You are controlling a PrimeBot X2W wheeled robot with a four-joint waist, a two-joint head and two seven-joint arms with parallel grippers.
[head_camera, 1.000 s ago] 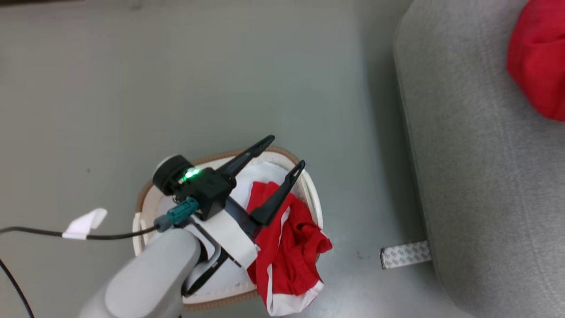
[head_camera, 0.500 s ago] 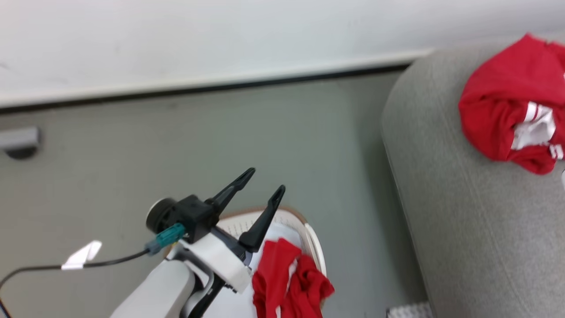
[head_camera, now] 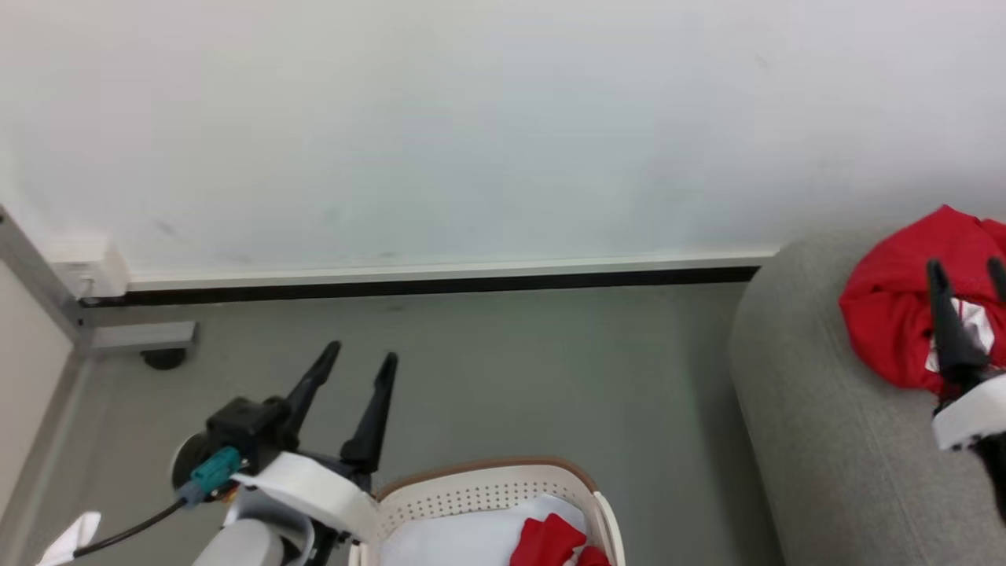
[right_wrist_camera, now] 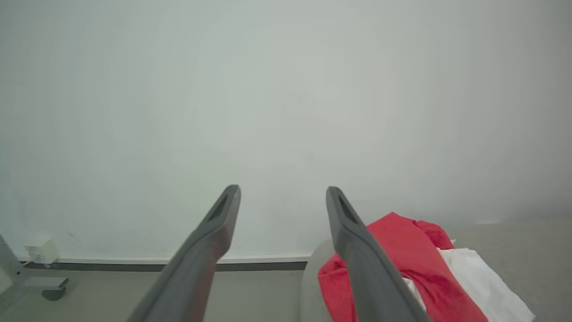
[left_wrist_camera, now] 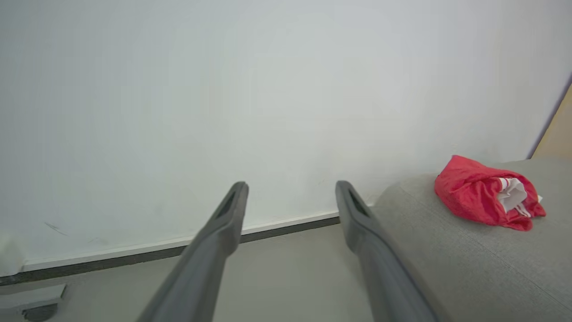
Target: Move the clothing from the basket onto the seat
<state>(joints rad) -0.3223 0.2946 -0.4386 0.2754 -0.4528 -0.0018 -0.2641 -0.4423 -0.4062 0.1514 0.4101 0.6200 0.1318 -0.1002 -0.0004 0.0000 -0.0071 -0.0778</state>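
Note:
The cream basket [head_camera: 487, 489] with a brown rim sits at the bottom of the head view. Red clothing [head_camera: 554, 542] and white cloth [head_camera: 464, 541] lie in it. My left gripper [head_camera: 361, 354] stands open and empty just left of the basket, fingers pointing at the wall. The grey seat [head_camera: 817, 424] is on the right, with a crumpled red-and-white garment [head_camera: 880, 314] lying on it. My right gripper [head_camera: 965, 267] hovers open over that garment, holding nothing. The left wrist view shows its open gripper [left_wrist_camera: 290, 185], the seat [left_wrist_camera: 447, 255] and the garment [left_wrist_camera: 478, 197]. The right wrist view shows its open gripper [right_wrist_camera: 282, 190] above the garment [right_wrist_camera: 402, 246].
A white wall with a dark baseboard [head_camera: 440, 283] runs behind the grey floor. A grey frame foot with a caster [head_camera: 149, 346] stands at the far left. A black cable with a white tag [head_camera: 71, 538] trails from my left wrist.
The head camera has tilted up, bringing the wall into view. My left gripper, earlier over the basket, now stands beside its left rim. My right gripper has appeared over the garment on the seat.

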